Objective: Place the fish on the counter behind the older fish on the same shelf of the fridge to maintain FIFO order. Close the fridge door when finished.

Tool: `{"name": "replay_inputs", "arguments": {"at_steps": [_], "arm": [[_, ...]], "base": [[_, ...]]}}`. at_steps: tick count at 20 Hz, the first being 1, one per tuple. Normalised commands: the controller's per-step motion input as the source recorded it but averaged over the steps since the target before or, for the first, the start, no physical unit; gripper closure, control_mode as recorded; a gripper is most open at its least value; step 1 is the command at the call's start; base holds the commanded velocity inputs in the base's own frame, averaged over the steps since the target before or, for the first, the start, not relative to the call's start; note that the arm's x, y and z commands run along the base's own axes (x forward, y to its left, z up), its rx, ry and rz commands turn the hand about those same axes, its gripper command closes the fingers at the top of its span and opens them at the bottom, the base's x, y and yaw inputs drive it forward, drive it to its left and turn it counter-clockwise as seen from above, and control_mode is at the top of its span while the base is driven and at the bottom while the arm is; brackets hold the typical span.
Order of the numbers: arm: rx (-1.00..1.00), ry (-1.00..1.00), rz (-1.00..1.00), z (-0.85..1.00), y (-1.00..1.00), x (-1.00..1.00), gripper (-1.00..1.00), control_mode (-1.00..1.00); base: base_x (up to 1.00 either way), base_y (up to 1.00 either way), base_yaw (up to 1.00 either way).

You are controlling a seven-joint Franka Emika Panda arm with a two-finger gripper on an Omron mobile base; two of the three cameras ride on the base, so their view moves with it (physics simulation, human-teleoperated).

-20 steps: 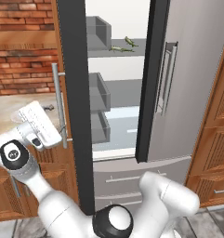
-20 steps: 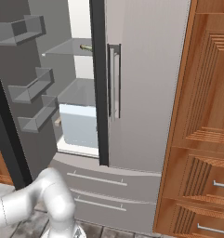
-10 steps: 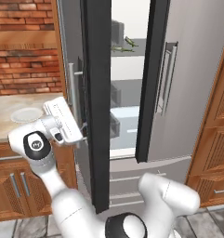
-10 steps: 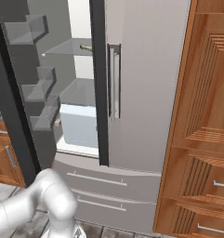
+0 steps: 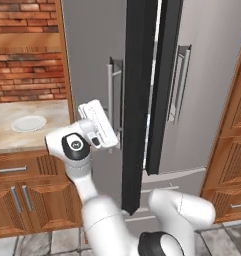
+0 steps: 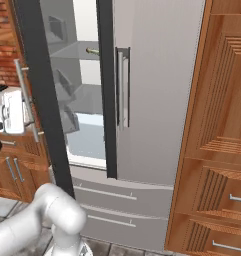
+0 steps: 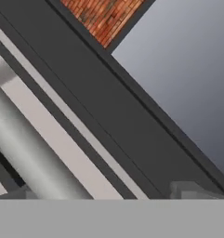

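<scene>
The fridge (image 5: 212,75) has its left door (image 5: 92,50) swung part-way to, with a wide gap beside the black door edge (image 5: 139,100). My gripper (image 5: 114,135) rests against that door's outer face by the silver handle (image 5: 111,95); its fingers are hidden. Through the gap, the right base view shows the end of an olive-green fish (image 6: 92,51) on the upper grey shelf (image 6: 67,50). My white hand (image 6: 12,111) is at that view's left edge. The hand view is close on the handle (image 7: 25,153) and the black edge (image 7: 99,107).
The beige counter (image 5: 22,142) with a white plate (image 5: 28,123) lies left of the fridge, over brown cabinets (image 5: 37,200). A brick wall (image 5: 22,75) is behind it. Tall wooden cabinets (image 6: 222,125) stand right of the fridge, grey drawers (image 6: 122,200) below the doors.
The left fridge door has swung from wide open to about half open. My hand has travelled right with it, pressed against its outer face near the handle.
</scene>
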Motion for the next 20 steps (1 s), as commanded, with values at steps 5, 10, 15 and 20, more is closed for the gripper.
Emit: {"name": "replay_inputs", "arguments": {"at_steps": [5,10,15,20], "arm": [[0.01,-0.06,0.07,0.13,-0.93,0.35,-1.00,-1.00],[0.00,-0.09,0.11,0.11,-0.81,0.39,-1.00,-1.00],[0.00,-0.09,0.12,0.11,-0.68,0.39,-1.00,-1.00],[0.00,-0.05,0.12,0.09,-0.65,0.42,-1.00,-1.00]], "base": [[0.00,0.00,0.00],[0.00,0.00,0.00],[0.00,0.00,0.00],[0.00,0.00,0.00]]}}
